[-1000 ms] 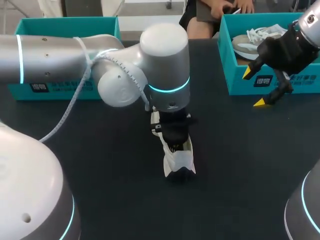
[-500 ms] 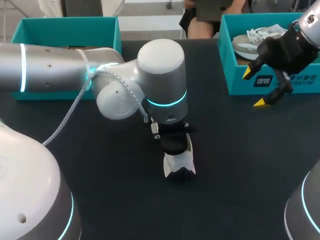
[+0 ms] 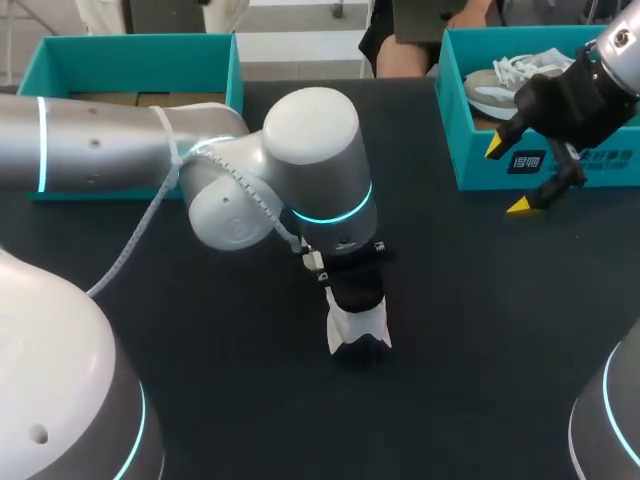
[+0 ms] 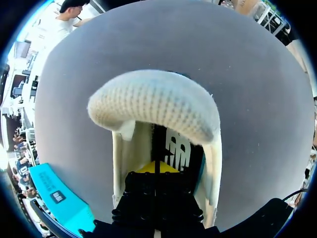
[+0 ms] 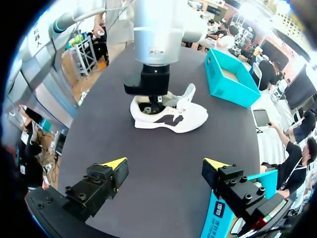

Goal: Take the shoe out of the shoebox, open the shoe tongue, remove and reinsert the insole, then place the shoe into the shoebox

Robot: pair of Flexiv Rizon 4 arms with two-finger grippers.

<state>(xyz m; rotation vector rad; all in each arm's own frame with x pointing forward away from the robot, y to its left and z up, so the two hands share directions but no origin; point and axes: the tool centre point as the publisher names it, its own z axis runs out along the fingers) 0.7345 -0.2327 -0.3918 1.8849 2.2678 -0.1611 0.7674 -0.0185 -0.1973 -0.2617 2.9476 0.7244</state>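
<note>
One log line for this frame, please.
stage: shoe out on table, upright | left gripper: down inside shoe opening | right gripper: fingers open, empty, beside shoebox

The shoe [image 3: 358,328] lies in the middle of the table [image 3: 480,300] with the left gripper [image 4: 156,168] down inside it, the left box [image 3: 130,40] sits at the back left, the right box [image 3: 540,165] sits at the back right with a second shoe [image 3: 500,85] in it, and the right gripper [image 3: 507,177] hangs just before that box.
</note>
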